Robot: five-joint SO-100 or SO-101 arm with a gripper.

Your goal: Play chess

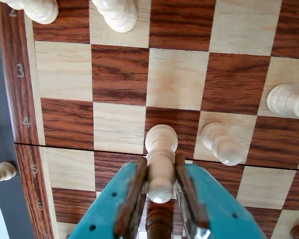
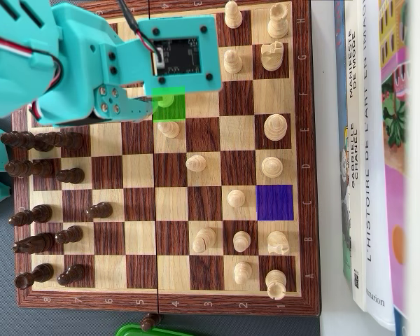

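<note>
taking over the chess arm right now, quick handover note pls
Claw: shut on a white bishop, fingers on both sides of its stem in the wrist view.
Position: overhead, the arm hangs over the upper left of the chessboard, beside a green-highlighted square; the bishop shows inside that square. Whether the bishop is lifted or resting on the board, cannot tell.
A blue-highlighted square sits empty near the white side.
Dark pieces line the left edge; one dark piece lies off the board at the bottom.
Done: bishop gripped.
Left: likely place it and release; the target square is not certain from these views.
</note>
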